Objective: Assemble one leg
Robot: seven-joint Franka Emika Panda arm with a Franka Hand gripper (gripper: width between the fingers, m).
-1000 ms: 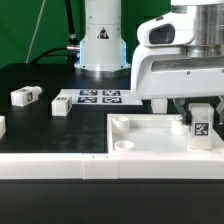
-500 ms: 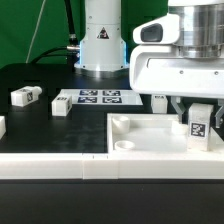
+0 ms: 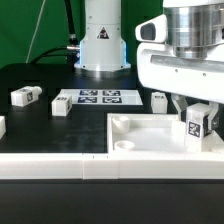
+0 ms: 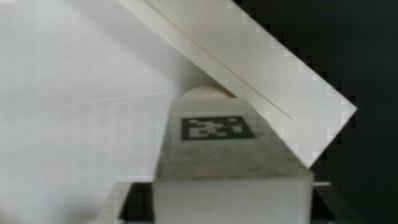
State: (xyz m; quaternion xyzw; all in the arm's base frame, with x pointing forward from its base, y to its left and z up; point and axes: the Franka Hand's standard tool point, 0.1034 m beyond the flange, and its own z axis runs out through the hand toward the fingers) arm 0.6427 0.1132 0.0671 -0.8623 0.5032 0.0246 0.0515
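Over the near right corner of the large white square panel (image 3: 150,132), at the exterior view's right: gripper (image 3: 197,118) closing its fingers on the leg (image 3: 196,124), a small white block standing upright with its tag facing the camera, slightly tilted. Wrist view: the leg (image 4: 217,150) sitting between the two finger pads, its tag showing, the panel's raised rim (image 4: 249,70) running just beyond it. Lying on the black table (image 3: 40,75) at the exterior view's left: two loose white blocks (image 3: 26,96) (image 3: 61,105), near the marker board (image 3: 98,97).
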